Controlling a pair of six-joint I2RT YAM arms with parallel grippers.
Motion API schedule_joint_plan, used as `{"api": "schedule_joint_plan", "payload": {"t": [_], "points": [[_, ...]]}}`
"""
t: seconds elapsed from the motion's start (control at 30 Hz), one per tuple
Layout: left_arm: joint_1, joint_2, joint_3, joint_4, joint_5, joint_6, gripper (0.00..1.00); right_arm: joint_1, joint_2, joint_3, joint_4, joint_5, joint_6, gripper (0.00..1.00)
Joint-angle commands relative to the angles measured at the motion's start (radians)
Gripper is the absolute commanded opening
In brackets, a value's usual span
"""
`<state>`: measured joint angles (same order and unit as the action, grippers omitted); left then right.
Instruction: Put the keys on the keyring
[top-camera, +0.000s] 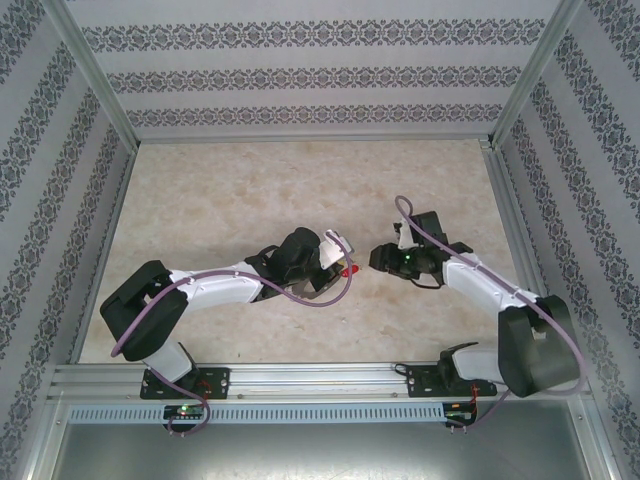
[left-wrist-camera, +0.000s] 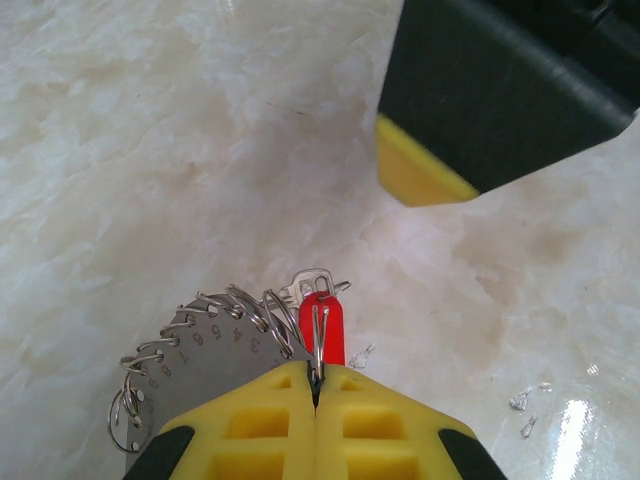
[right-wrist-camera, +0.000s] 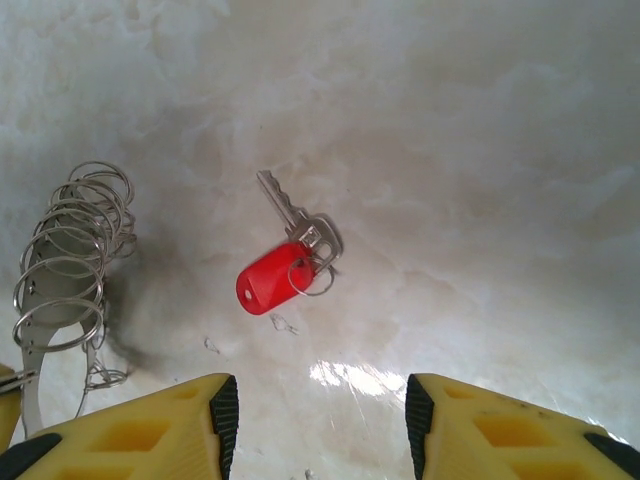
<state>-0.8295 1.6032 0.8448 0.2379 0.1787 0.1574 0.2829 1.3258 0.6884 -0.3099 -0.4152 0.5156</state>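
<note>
The key (right-wrist-camera: 270, 280), with a red plastic head, a short silvery blade and one small wire loop through it, lies flat on the marbled table. It is the red speck (top-camera: 348, 270) between my two grippers. My right gripper (right-wrist-camera: 317, 400) hovers near it, open, with nothing between its yellow fingers. My left gripper (left-wrist-camera: 316, 385) is shut on one wire loop of the keyring (left-wrist-camera: 215, 355), a grey numbered plate fringed with silvery loops. The keyring (right-wrist-camera: 65, 270) stands left of the key and apart from it. Neither right gripper fingertip (left-wrist-camera: 430, 170) hangs over the key (left-wrist-camera: 325, 320).
Small shiny specks (left-wrist-camera: 525, 400) lie on the table (top-camera: 250, 190) close to the key. Patterned walls and an aluminium frame (top-camera: 100, 110) enclose the table on three sides. Both arm bases sit on the rail (top-camera: 320, 380) at the near edge.
</note>
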Motion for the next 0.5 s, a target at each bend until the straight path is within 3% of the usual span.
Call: {"api": "schedule_joint_plan", "payload": {"t": [0.0, 0.47], "points": [[0.007, -0.028, -0.006, 0.047, -0.014, 0.001, 0.0, 0.04, 0.064, 0.058, -0.037, 0.075, -0.057, 0.5], [0.012, -0.033, -0.015, 0.054, -0.035, -0.004, 0.0, 0.194, 0.244, 0.129, -0.029, 0.26, -0.226, 0.45]]}}
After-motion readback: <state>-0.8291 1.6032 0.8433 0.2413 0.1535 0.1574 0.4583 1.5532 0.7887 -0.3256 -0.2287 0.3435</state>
